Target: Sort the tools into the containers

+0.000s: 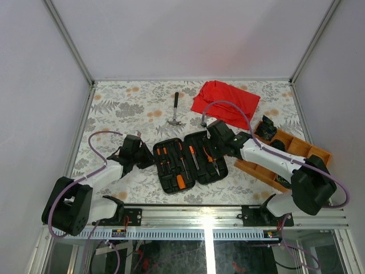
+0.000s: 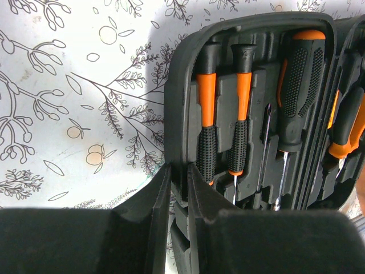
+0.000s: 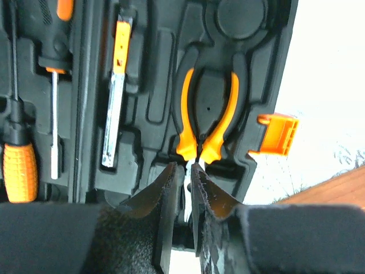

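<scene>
The black tool case (image 1: pixel 158 166) lies open in the middle of the table, with several tools in its moulded slots. My left gripper (image 1: pixel 147 158) is at its left edge. In the left wrist view the left gripper (image 2: pixel 178 171) is shut on the case's side wall (image 2: pixel 177 114), next to two slim screwdrivers (image 2: pixel 206 114) and a thicker driver (image 2: pixel 299 85). My right gripper (image 3: pixel 183 168) hovers over the case's right half. Its fingers are slightly apart above the metal nose of the orange-handled pliers (image 3: pixel 208 114), which lie in their slot. The orange latch (image 3: pixel 278 134) sticks out beside them.
A hammer (image 1: pixel 175 111) lies on the floral tabletop behind the case. A red cloth (image 1: pixel 225 100) is at the back right. An orange wooden tray (image 1: pixel 305 149) holding small items stands at the right, under the right arm.
</scene>
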Robot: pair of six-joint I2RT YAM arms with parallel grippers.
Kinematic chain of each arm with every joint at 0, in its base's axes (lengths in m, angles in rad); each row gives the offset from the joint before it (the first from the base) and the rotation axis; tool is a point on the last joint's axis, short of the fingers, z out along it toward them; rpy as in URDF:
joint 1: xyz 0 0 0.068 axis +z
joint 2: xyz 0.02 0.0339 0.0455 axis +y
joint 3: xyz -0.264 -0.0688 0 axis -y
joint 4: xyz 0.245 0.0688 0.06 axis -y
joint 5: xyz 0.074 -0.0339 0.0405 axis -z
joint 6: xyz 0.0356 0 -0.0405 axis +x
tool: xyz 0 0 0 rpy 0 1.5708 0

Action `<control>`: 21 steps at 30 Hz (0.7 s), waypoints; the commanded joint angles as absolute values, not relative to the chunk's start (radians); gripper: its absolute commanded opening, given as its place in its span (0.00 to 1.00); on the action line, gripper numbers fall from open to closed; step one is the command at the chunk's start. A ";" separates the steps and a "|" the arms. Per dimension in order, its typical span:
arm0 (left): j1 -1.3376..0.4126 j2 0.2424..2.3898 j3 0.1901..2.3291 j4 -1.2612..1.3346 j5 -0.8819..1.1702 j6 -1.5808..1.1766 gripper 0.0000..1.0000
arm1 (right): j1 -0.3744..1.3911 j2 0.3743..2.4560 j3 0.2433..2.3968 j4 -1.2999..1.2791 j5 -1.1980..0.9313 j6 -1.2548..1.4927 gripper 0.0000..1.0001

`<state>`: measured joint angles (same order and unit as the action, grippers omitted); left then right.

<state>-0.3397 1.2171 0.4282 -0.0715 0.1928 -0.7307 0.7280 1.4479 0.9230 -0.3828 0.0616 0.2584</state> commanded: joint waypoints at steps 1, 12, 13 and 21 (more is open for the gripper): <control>-0.351 1.219 0.425 -0.101 0.198 -0.711 0.06 | 0.737 1.494 0.996 -0.353 0.098 0.225 0.23; -0.351 1.223 0.428 -0.098 0.202 -0.712 0.06 | 0.736 1.680 1.080 -0.338 0.055 0.193 0.24; -0.351 1.223 0.429 -0.098 0.204 -0.710 0.06 | 0.736 1.699 1.085 -0.342 0.056 0.192 0.24; -0.351 1.223 0.431 -0.104 0.203 -0.707 0.06 | 0.736 1.795 1.101 -0.381 0.057 0.206 0.09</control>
<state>-0.3397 1.2171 0.4282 -0.0715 0.1932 -0.7307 0.7284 1.7313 1.0821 -0.3958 0.0605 0.2008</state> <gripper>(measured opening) 0.127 0.157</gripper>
